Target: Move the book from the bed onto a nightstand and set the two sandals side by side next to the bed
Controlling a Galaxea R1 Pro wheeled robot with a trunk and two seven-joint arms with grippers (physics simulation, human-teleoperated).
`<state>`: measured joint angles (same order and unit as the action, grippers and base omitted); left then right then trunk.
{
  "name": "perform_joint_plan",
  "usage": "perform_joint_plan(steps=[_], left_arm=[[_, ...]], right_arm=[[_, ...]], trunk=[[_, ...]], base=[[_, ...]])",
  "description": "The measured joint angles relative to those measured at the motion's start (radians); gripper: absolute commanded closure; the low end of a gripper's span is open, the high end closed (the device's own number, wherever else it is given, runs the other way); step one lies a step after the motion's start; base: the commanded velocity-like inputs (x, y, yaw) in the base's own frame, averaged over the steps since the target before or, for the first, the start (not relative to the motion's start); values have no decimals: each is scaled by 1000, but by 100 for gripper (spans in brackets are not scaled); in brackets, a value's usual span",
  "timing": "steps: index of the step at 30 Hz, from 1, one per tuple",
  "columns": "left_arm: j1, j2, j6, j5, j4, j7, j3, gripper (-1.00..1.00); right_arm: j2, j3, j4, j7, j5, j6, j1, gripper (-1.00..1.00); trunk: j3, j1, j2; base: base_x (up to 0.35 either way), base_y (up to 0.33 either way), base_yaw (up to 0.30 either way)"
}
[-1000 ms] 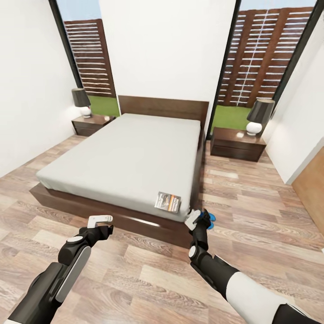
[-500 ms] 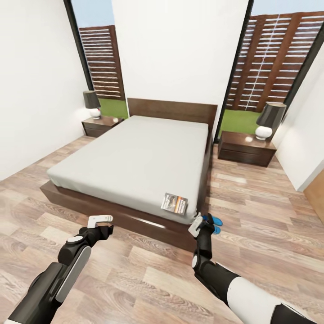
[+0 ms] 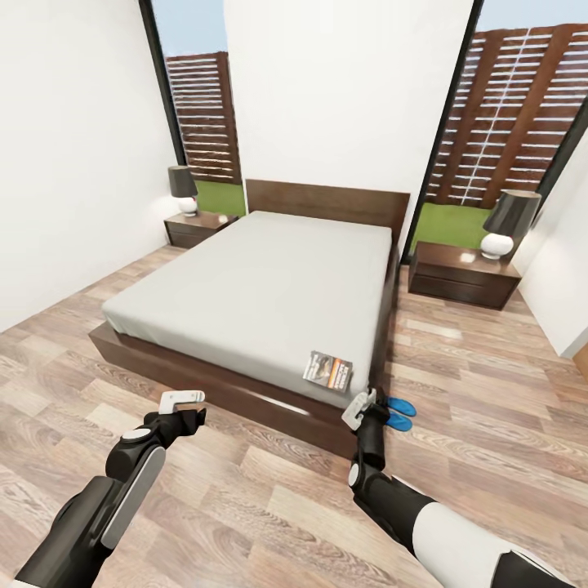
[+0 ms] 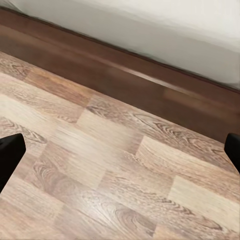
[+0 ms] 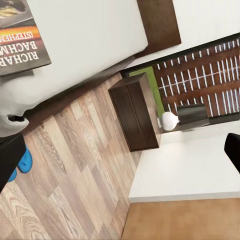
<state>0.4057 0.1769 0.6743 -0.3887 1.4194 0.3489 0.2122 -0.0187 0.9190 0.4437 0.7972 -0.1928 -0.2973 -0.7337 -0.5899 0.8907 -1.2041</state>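
The bed [image 3: 269, 294], a grey mattress on a dark-brown frame, lies straight ahead. The book [image 3: 328, 370] rests flat on the mattress's near right corner; its orange band and white lettering also show in the right wrist view [image 5: 20, 42]. The two blue sandals [image 3: 400, 412] lie together on the floor just right of that corner, beside my right gripper [image 3: 359, 406], which hangs open and empty. My left gripper [image 3: 184, 398] is open over bare floor in front of the bed frame [image 4: 150, 80]. One nightstand [image 3: 200, 229] stands left of the headboard, another nightstand [image 3: 461, 276] right of it.
Each nightstand carries a dark-shaded lamp [image 3: 505, 222]. White walls close in on both sides, and tall windows flank the headboard. Wood-plank floor [image 3: 490, 384] stretches between the bed and the right wall.
The whole picture has shifted right, so the camera has turned or moved left. Both arms hold the same pose. The sandals now show more fully beside the right gripper.
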Motion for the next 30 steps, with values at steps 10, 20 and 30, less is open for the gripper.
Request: perform_joint_plan(steps=[10,20,30], left_arm=[[0,0,0,0,0,0,0,-100],[0,0,1,3,1,2,13,-100],[0,-4,2,3,0,3,14,-100]], right_arm=[[0,0,0,0,0,0,0,-100],[0,0,0,0,-1,0,0,-100],[-9,2,-9,0,-1,26,0,-100]], trunk=[[-29,38,-70],[-55,77,-140],[-86,115,-210]], base=[[0,0,2],[0,0,0],[0,0,0]])
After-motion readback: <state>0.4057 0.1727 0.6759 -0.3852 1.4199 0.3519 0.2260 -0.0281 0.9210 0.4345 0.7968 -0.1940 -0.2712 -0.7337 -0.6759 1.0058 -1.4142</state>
